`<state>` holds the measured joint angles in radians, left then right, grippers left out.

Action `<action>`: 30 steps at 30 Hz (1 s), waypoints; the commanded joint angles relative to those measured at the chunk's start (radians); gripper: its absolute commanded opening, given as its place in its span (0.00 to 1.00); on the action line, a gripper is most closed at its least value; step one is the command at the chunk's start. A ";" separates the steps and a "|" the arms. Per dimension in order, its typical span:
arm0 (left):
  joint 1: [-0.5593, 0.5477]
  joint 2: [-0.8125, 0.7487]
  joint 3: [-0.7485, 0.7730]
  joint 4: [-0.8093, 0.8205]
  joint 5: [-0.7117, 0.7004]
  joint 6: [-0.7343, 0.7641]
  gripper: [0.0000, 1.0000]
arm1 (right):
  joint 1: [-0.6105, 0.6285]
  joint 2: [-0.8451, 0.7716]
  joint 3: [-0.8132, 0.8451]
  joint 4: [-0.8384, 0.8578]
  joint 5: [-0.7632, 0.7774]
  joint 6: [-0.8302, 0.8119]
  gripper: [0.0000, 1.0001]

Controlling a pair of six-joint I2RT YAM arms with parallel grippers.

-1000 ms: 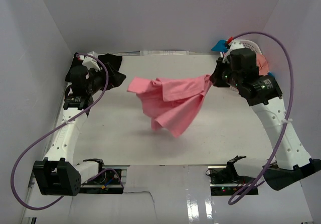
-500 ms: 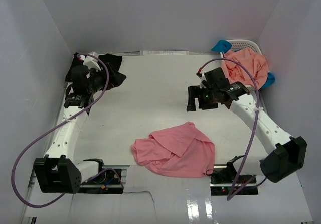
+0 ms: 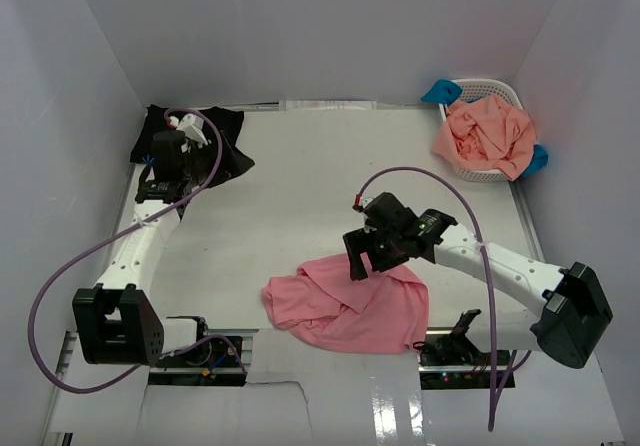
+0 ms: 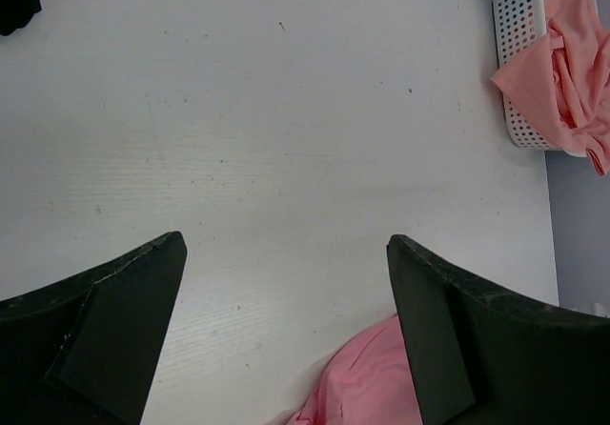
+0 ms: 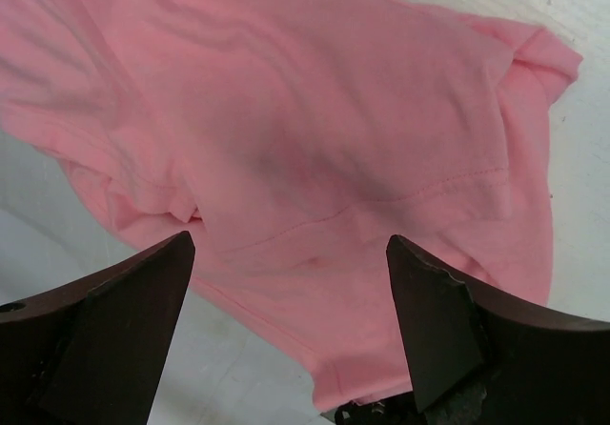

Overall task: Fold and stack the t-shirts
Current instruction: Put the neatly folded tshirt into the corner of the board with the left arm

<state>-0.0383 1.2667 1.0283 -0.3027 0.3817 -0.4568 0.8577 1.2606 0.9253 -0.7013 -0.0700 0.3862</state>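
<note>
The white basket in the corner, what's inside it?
Crumpled pink shirt cloth fills the basket and hangs over its rim. Whatever lies beneath the cloth is covered, so I can't tell.

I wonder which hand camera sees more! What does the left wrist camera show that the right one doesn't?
Only left wrist: the white basket holding pink shirts, and a corner of the black t-shirt. Only right wrist: the crumpled pink t-shirt up close, seam showing. Both: that t-shirt on the white table.
</note>
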 commanded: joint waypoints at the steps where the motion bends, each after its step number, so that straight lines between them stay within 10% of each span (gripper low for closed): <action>1: 0.005 -0.010 0.038 -0.007 0.016 -0.005 0.98 | 0.001 -0.056 -0.017 0.140 0.038 0.052 0.88; 30: 0.005 0.014 0.042 -0.015 0.040 -0.002 0.98 | 0.037 0.112 -0.105 0.229 0.047 0.088 0.93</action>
<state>-0.0383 1.3010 1.0428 -0.3145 0.4088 -0.4637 0.8860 1.3846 0.8307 -0.5022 -0.0292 0.4648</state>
